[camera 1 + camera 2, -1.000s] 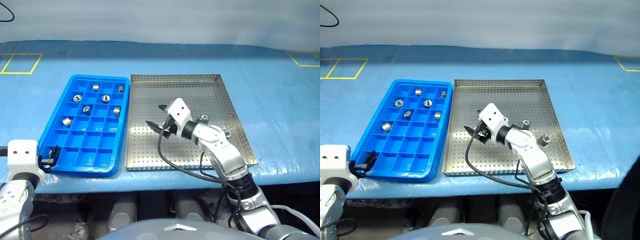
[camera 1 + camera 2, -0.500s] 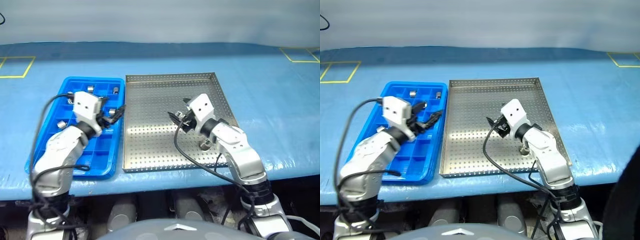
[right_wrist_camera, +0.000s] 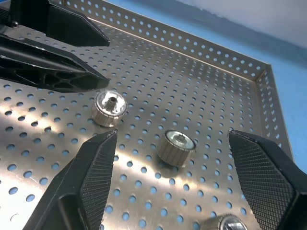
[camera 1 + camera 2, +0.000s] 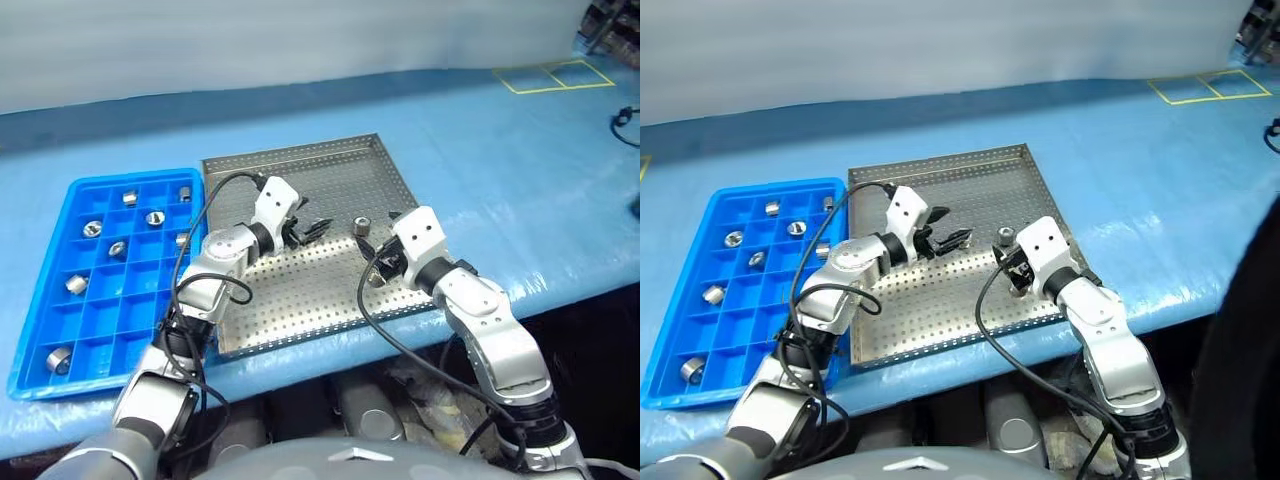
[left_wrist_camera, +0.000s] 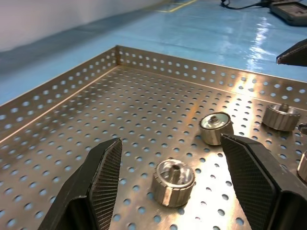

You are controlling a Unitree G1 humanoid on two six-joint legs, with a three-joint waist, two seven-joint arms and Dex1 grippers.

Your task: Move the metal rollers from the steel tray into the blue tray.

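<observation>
Left wrist view puts one of the metal rollers [image 5: 173, 182] between the spread fingers of the left tool [image 5: 175, 175], standing on end on the steel tray [image 5: 72, 129] with its centre hole up; a second roller [image 5: 215, 128] lies just beyond at about 1 o'clock, a third [image 5: 282, 116] near the rim at 2 o'clock. These rollers look solid, stiff and dense for their bulk, with smooth shiny sides that could slip or roll if nudged; the ribbed flank of the upright one, pinched across its width, seems the best hold. Left tool stands wide and empty, touching nothing. Right tool [image 3: 177, 177] is also wide and empty, hovering over the same patch with a roller [image 3: 175, 146] ahead of its fingers. From the head camera, the blue tray [image 4: 40, 330] sits on the counter [image 4: 520, 170] at 9 o'clock of the steel tray, several rollers already in its compartments.
</observation>
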